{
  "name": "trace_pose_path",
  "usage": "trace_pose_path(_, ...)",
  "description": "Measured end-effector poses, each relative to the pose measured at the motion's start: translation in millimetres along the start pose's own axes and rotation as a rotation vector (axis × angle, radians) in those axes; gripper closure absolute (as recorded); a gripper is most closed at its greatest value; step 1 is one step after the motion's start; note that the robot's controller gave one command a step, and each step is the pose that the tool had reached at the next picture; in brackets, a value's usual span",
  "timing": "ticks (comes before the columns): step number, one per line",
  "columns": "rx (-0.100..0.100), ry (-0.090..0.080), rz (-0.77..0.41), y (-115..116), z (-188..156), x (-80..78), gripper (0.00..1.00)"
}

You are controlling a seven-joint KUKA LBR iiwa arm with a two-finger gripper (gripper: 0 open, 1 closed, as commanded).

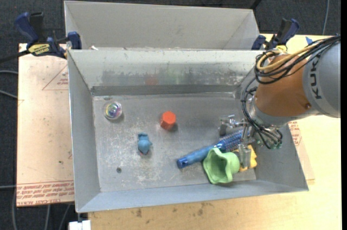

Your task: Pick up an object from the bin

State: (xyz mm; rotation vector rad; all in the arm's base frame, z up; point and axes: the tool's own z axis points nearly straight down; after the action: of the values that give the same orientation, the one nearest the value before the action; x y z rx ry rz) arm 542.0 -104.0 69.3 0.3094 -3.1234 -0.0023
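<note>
Across the bin (81, 131) floor from the left I see a shiny ball (113, 110), a small blue lump (143, 144), a red block (168, 120), then a blue brush (203, 154) touching a green cup-like thing (220, 166). My gripper (242, 142) sits low over the brush's bristled end, at the right. I cannot tell whether it is apart or together.

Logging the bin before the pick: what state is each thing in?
Shiny ball, resting apart, left.
Red block, resting alone.
Small blue thing, lying alone.
Blue brush, lying flat, bristle end by the gripper.
Green cup-like thing, hollow, touching the brush.
Yellow thing, partly hidden beside the green thing.
</note>
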Motion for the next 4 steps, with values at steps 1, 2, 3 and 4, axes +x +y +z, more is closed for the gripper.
trace_pose_path(1,0.006,-0.012,0.011,-43.6,-33.3,-23.2,0.0)
trace_pose_path(2,0.002,-0.007,-0.139,-22.3,-30.9,-29.5,0.0)
trace_pose_path(3,0.002,-0.002,-0.219,-21.4,-2.3,-33.9,0.0)
trace_pose_path(4,0.002,-0.004,-0.217,-21.4,-4.0,-35.3,0.0)
